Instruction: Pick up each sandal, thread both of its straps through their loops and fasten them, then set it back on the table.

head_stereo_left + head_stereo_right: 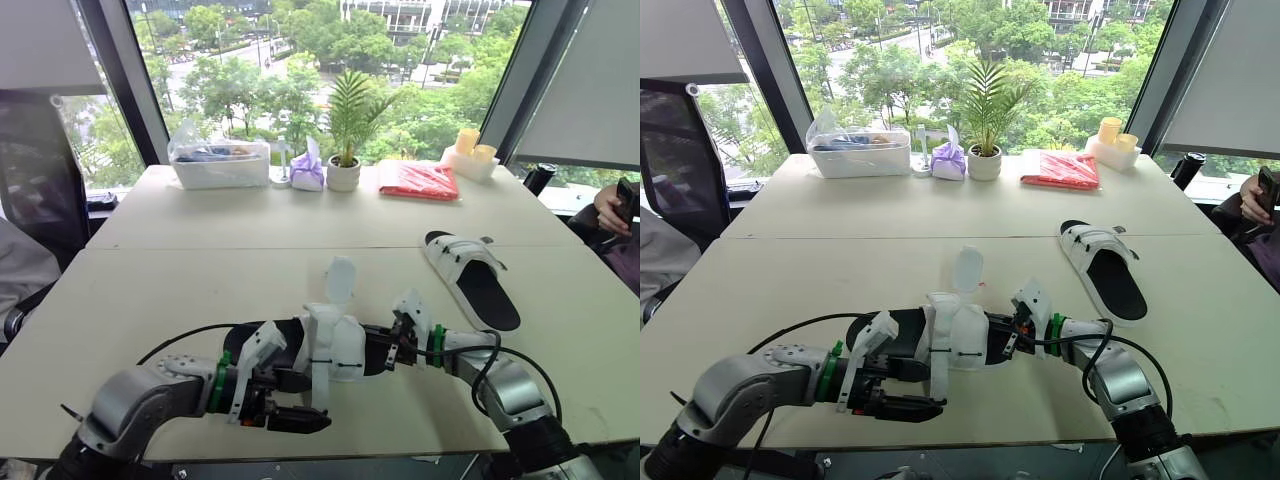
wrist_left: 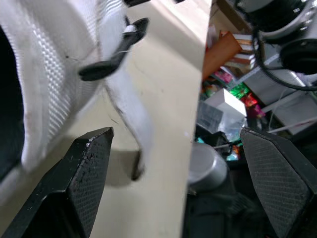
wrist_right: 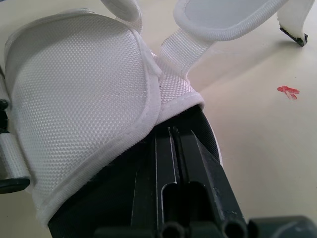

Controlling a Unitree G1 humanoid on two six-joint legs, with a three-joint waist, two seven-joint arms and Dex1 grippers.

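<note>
A white-strapped sandal [image 1: 335,340] with a black sole lies near the table's front edge between my two grippers. One of its straps [image 1: 341,279] stands up loose above it, and another strap end [image 2: 130,114] with a black loop [image 2: 113,55] hangs down by the table's front edge. My left gripper [image 1: 298,400] is at the sandal's front left side, open, with its fingers [image 2: 89,163] wide apart and nothing clamped. My right gripper [image 1: 381,345] is shut on the sandal's right end, its fingers [image 3: 173,148] over the black sole just short of the white upper [image 3: 84,94]. A second sandal [image 1: 470,275] lies flat at the right.
Along the far edge stand a clear box [image 1: 220,160], a tissue pack [image 1: 307,170], a potted plant [image 1: 345,165], a red packet [image 1: 418,180] and yellow cups [image 1: 472,150]. A person's hand [image 1: 612,205] is at the right edge. A chair [image 1: 40,170] stands at the left.
</note>
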